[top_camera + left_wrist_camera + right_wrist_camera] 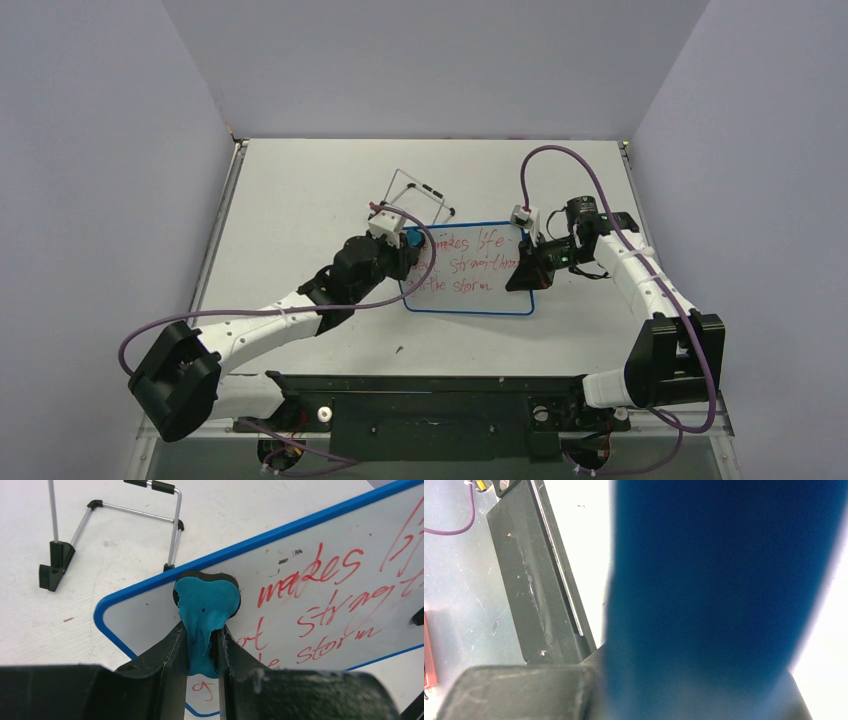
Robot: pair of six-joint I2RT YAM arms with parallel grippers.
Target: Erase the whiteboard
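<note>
2 grippers at the whiteboard [470, 300], a blue eraser [205, 600] on its far left corner.
The whiteboard is held up above mid-table [300, 200] with red handwriting [310, 575] across it. The left gripper [202, 630] is clenched on the blue eraser, which touches the board beside the word "makes". The right gripper [525, 268] is clamped on the blue rim [704, 590] at the board's right edge. A silver wire stand [420, 195] sits just behind the board.

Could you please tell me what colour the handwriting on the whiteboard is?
The handwriting on the whiteboard is red; the left wrist view shows it best.
</note>
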